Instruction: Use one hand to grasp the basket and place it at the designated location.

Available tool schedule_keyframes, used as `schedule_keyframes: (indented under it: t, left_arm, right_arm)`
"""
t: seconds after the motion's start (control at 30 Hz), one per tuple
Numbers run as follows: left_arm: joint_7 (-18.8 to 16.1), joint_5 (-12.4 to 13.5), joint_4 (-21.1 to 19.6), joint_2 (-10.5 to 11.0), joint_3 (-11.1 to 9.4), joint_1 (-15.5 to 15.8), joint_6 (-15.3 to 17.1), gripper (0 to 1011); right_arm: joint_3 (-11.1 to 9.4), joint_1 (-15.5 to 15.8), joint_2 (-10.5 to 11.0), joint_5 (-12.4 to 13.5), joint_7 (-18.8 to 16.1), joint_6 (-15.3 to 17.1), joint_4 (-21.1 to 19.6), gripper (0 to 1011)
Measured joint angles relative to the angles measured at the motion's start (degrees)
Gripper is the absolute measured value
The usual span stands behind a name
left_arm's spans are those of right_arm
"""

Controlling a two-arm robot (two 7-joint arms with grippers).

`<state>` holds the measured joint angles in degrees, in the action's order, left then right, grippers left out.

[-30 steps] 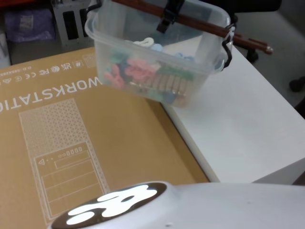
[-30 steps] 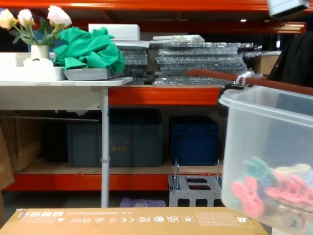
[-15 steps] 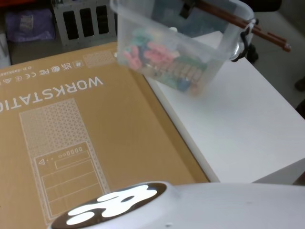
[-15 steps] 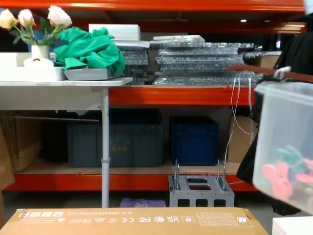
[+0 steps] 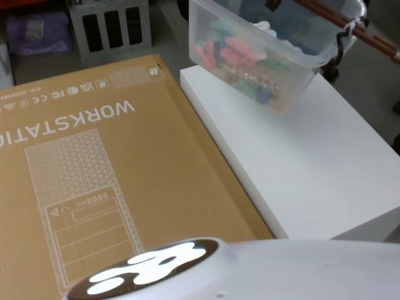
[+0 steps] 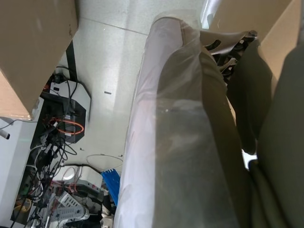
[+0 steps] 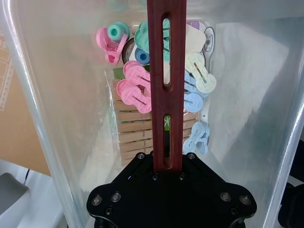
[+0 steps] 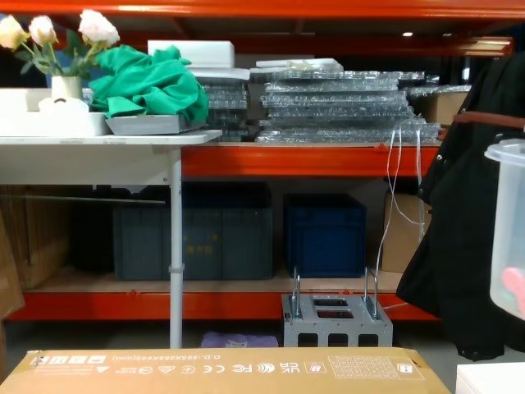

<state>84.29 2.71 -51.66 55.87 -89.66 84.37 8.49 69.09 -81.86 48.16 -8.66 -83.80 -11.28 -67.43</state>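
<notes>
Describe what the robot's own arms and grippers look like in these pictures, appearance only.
In the right wrist view the right gripper has a matte black, angular, roughly hexagonal body studded with round silver bolt heads. In the left wrist view the left arm is a long rounded limb under a translucent whitish plastic wrap, grey-brown beneath. No cables or markings show on either.

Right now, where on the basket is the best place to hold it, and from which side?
By the middle of the red-brown handle, from above. It spans the basket across its open top, so a centred grip carries it fairly level. The right gripper holds it there now.
</notes>
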Motion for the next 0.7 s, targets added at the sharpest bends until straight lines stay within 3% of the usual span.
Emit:
schedule_keyframes:
  t: [0.33,0.7]
  left_arm:
    - [0.0,0.0,0.0,0.0,0.0,0.0,0.0,0]
    - [0.0,0.0,0.0,0.0,0.0,0.0,0.0,0]
  right_arm:
    - [-0.5,0.5,-0.2,-0.9,-1.6,1.5,2.2,0]
    - [-0.4,1.3,-2.2,-2.4,-3.1,4.0,9.4,0]
